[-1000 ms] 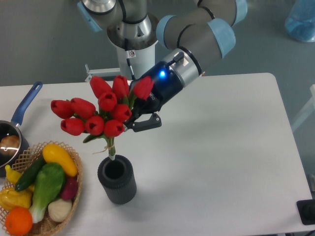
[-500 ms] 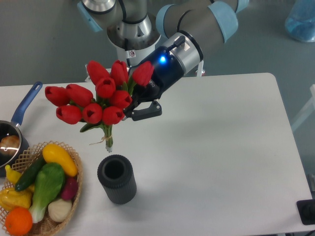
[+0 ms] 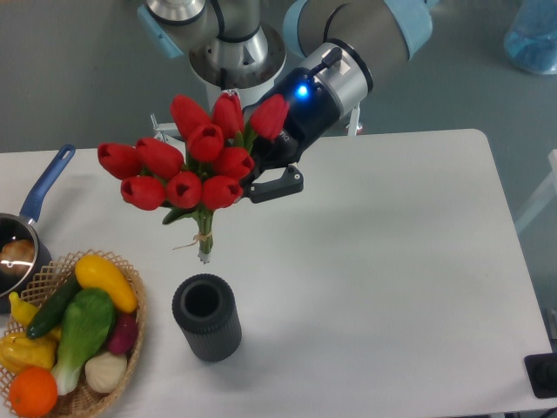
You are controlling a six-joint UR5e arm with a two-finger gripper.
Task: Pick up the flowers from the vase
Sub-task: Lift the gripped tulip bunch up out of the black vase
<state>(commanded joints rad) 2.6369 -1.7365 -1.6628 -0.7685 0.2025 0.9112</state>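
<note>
1. Gripper (image 3: 252,178): closed on the flowers (image 3: 196,165), gripping the bunch from the right side, just behind the heads. 1 dark finger (image 3: 277,185) shows below the blooms; the other is hidden by them.
2. Flowers: red tulips with green leaves, held in the air, clear of the vase (image 3: 207,317). Stems (image 3: 204,239) hang down, with the tie visible near the lower end; the stem tips sit above the vase mouth with a gap between.
3. Vase: dark grey, ribbed, upright on the white table (image 3: 392,261), mouth open and nothing in it.
4. Left of the vase: wicker basket (image 3: 130,335) with produce, just beside it.
5. Far left edge: blue-handled pan (image 3: 35,205), partly cut off by the frame.
6. Blue light (image 3: 302,91) lit on the wrist.
</note>
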